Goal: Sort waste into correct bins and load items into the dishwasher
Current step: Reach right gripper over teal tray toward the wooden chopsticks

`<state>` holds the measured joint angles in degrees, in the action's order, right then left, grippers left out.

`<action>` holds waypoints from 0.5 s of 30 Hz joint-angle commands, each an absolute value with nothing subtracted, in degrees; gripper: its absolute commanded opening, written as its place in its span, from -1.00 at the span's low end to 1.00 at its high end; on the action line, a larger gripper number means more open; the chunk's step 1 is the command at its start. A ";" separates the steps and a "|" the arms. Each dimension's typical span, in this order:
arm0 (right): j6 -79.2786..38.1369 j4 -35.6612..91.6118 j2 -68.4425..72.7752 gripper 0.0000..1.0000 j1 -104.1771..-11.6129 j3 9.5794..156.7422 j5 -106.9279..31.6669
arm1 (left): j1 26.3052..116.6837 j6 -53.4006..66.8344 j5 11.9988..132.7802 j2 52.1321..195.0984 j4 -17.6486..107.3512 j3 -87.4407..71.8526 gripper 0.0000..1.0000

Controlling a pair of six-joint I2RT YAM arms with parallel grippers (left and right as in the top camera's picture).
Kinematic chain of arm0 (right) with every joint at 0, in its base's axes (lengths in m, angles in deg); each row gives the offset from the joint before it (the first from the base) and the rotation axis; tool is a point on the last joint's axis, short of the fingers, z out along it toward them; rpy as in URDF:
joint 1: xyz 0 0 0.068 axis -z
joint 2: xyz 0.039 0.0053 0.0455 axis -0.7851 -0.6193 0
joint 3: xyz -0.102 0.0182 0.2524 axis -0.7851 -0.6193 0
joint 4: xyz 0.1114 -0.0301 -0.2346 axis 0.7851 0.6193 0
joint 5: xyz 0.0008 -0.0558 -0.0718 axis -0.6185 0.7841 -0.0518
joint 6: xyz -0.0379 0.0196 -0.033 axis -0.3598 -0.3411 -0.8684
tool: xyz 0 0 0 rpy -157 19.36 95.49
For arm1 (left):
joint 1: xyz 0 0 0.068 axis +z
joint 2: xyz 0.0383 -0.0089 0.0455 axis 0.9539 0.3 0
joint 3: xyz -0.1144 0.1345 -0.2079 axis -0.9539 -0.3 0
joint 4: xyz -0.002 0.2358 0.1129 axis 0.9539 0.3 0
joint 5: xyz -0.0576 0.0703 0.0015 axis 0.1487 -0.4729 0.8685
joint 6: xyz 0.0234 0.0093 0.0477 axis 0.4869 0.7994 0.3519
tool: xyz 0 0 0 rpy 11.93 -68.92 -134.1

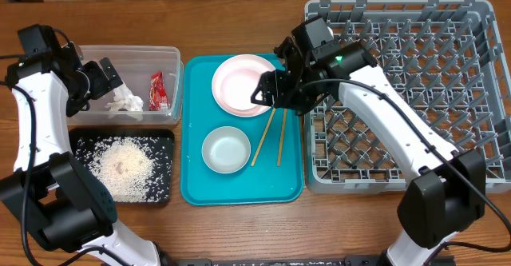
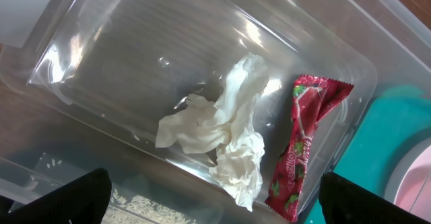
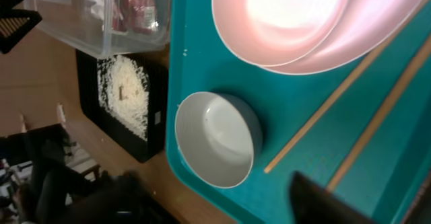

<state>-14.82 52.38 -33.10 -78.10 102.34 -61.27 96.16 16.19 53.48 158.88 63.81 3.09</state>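
Note:
The crumpled tissue (image 1: pixel 126 102) and red wrapper (image 1: pixel 157 90) lie in the clear tub (image 1: pixel 172 54). My left gripper (image 1: pixel 100 78) hovers open above them; its wrist view shows the tissue (image 2: pixel 229 133) and wrapper (image 2: pixel 303 143) between its spread fingers (image 2: pixel 215 180). Rice (image 1: pixel 120 166) lies in the black tray (image 1: pixel 164 138). The pinkish bowl (image 3: pixel 289 15) sits on the pink plate (image 1: pixel 242 85). The grey-white bowl (image 1: pixel 226 149) and two chopsticks (image 1: pixel 271 136) lie on the teal tray. My right gripper (image 1: pixel 267 90) is open and empty above the plate's right edge. The white cup is out of view.
The teal tray (image 1: pixel 192 186) lies in the middle of the wooden table. The grey dish rack (image 1: pixel 407 90) fills the right side, under the right arm. The tub and black tray stand one behind the other at the left.

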 commanded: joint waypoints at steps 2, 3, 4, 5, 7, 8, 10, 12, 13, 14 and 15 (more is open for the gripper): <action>-14.28 52.05 -32.95 -0.92 -80.55 103.04 -63.10 | 95.72 17.26 53.13 156.94 63.94 3.99 1.00; -12.05 52.09 -32.95 -0.92 -81.16 103.04 -61.25 | 95.72 17.26 53.16 156.94 63.94 3.99 1.00; -9.45 52.23 -32.95 -0.92 -81.80 103.04 -58.36 | 95.72 17.26 53.16 156.94 63.94 3.99 1.00; -6.69 52.49 -32.95 -0.92 -82.58 103.04 -54.32 | 95.72 17.26 53.16 156.94 63.94 3.99 1.00; -1.27 53.23 -32.95 -0.92 -84.35 103.00 -44.64 | 95.72 17.26 53.13 156.94 63.97 3.99 1.00; 1.20 53.80 -32.95 -0.92 -85.25 103.00 -40.29 | 95.72 17.26 53.16 156.94 63.94 3.99 1.00; 5.79 54.96 -32.95 -0.92 -87.41 103.00 -31.85 | 95.72 17.26 53.16 156.94 63.97 3.99 1.00; 8.76 55.50 -32.95 -0.92 -89.31 103.00 -25.62 | 95.72 17.26 53.13 156.94 63.94 3.99 1.00; 9.92 55.70 -32.95 -0.92 -90.10 103.00 -23.17 | 95.72 17.26 53.16 156.94 63.94 3.99 1.00; 10.82 55.85 -32.95 -0.92 -90.65 103.00 -21.51 | 95.72 17.26 53.16 156.94 63.94 3.99 1.00; 11.27 55.98 -32.95 -0.92 -91.22 103.00 -19.87 | 95.72 17.26 53.16 156.94 63.94 3.99 1.00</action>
